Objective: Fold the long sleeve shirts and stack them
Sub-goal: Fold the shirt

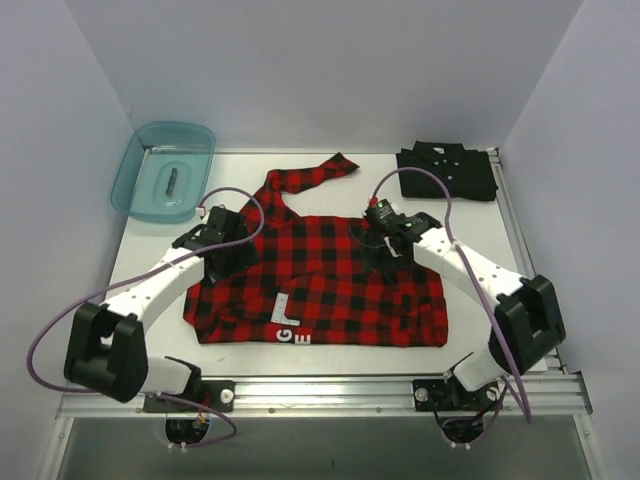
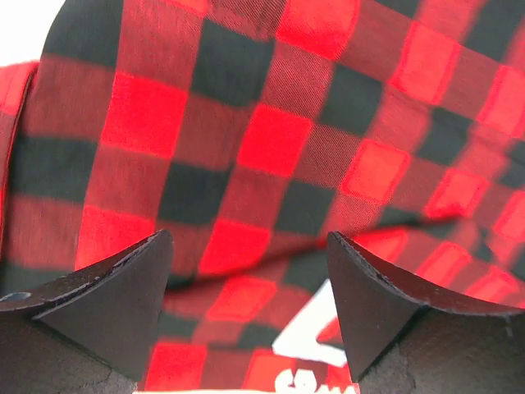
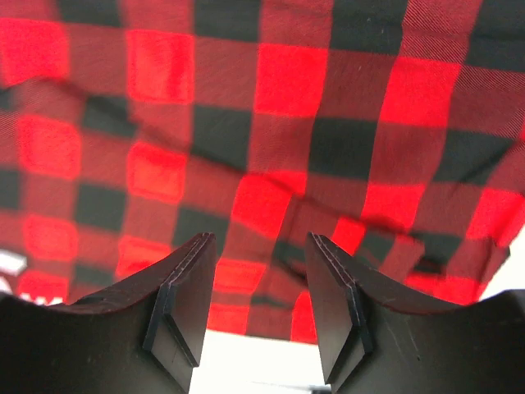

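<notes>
The red-and-black plaid shirt [image 1: 330, 280] lies spread across the middle of the table, folded to a rough rectangle. Its white block letters [image 1: 288, 325] are at the near hem and one sleeve [image 1: 322, 172] trails toward the back. The plain black shirt [image 1: 447, 172] lies folded at the back right. My left gripper [image 1: 224, 260] hovers open over the plaid shirt's left part. In the left wrist view the gripper [image 2: 250, 238] has plaid cloth [image 2: 271, 139] below it and nothing between the jaws. My right gripper [image 1: 386, 256] hangs open over the shirt's right part, and the wrist view shows it [image 3: 258, 240] empty above the plaid cloth [image 3: 287, 82].
A translucent teal bin [image 1: 140, 160] stands at the back left corner with a small dark object [image 1: 171, 182] inside. White walls close in the table on three sides. A metal rail [image 1: 320, 385] runs along the near edge by the arm bases.
</notes>
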{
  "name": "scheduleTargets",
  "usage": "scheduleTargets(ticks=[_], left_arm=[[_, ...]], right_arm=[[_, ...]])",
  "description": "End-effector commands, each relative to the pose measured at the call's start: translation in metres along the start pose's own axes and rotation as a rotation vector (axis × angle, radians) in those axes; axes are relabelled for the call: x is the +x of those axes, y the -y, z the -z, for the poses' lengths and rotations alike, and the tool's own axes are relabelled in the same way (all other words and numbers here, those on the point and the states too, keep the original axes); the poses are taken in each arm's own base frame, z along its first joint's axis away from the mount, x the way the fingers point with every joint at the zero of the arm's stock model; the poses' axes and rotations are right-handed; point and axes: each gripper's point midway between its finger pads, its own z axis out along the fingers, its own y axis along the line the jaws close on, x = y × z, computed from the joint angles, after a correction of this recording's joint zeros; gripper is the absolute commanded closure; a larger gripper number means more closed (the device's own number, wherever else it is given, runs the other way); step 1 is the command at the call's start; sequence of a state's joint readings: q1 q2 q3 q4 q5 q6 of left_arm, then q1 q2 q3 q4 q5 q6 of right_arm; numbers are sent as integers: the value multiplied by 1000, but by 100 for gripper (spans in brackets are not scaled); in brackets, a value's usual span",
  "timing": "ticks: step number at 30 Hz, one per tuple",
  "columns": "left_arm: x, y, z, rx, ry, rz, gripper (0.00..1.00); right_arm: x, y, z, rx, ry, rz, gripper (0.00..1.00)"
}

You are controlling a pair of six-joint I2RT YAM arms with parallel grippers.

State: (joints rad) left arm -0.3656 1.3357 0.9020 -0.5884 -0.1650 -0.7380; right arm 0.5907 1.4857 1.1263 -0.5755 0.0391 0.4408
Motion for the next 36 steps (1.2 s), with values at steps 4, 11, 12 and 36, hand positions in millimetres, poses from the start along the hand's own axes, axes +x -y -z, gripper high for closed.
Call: scheduleTargets(ticks=[4,11,12,36], left_arm=[[-24,3,-38,-48,34,-22,15],[28,-35,-45,-116,-67,67,15],[46,-48,-47,-138,-106,73,15],[-76,-28,28,-42,152,-112,12]], right_arm=[[8,10,-53,74,-95,30,53],[69,7,-73,72,-238,49,53],[85,11,-74,88,-270,42,53],[13,45,35,-66,31,-100,30]])
